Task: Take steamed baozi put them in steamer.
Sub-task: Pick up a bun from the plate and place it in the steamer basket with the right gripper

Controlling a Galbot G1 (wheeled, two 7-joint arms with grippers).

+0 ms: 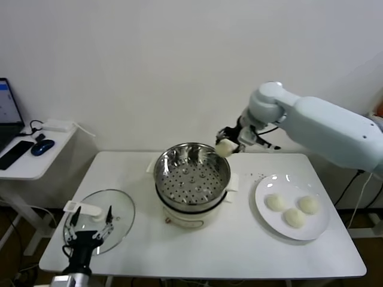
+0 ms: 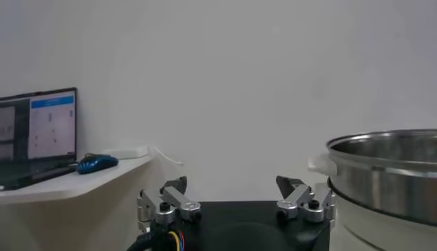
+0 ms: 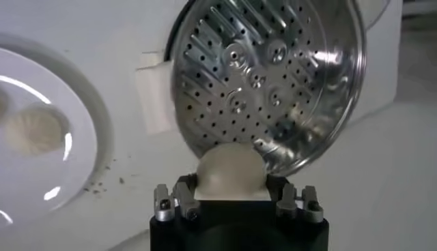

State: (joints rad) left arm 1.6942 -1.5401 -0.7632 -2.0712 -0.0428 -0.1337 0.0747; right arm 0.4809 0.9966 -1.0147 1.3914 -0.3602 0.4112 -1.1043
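One baozi (image 1: 225, 147) sat pinched in the right tool (image 1: 228, 145) above the steamer (image 1: 192, 172) rim, while the left tool (image 1: 90, 231) hung spread over the worktop (image 1: 239, 239).

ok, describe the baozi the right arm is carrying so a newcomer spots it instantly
Find the shiny steamer mid-table. At its far right rim, the right hand holds one cream-white baozi in the air. The other three lie on the white plate.
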